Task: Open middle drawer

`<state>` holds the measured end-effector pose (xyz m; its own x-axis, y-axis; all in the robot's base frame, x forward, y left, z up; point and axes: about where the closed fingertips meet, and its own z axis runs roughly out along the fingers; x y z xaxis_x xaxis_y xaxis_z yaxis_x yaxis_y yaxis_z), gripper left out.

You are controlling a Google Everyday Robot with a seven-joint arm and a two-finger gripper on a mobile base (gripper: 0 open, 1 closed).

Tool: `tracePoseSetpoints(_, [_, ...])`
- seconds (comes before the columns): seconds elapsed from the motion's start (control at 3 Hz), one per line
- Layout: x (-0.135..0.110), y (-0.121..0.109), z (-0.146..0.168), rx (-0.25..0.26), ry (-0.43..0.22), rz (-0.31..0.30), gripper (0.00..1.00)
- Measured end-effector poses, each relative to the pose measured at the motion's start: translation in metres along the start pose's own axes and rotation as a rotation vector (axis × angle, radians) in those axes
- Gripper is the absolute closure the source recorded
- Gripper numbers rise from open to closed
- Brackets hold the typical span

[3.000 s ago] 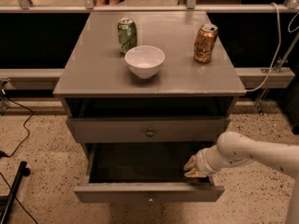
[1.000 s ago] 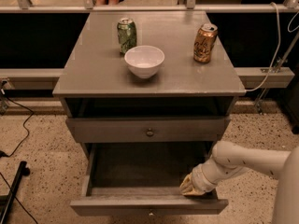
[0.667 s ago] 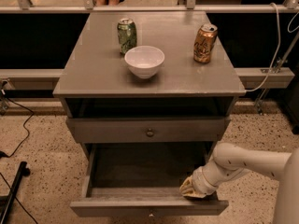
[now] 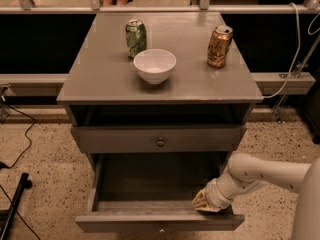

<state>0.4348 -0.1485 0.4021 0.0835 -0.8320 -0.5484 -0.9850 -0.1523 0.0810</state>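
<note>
The middle drawer (image 4: 130,221) stands pulled well out below the front edge of the desk (image 4: 105,79), the claw (image 4: 202,203) resting inside its front right corner, open or closed I cannot tell.

Dim warm light fell from above; I saw the tabletop (image 4: 100,81) softly lit, the middle drawer (image 4: 150,222) shadowed inside, the gripper (image 4: 203,203) pale at its front-right corner.

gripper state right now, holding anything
Gripper: open or closed cannot be told; it is inside the front right corner of the pulled-out middle drawer.
</note>
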Motion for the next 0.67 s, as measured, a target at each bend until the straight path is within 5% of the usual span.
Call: tracePoseSetpoints(0.67, [0.0001, -0.0006, -0.0001, 0.0, 0.0, 0.0, 0.79])
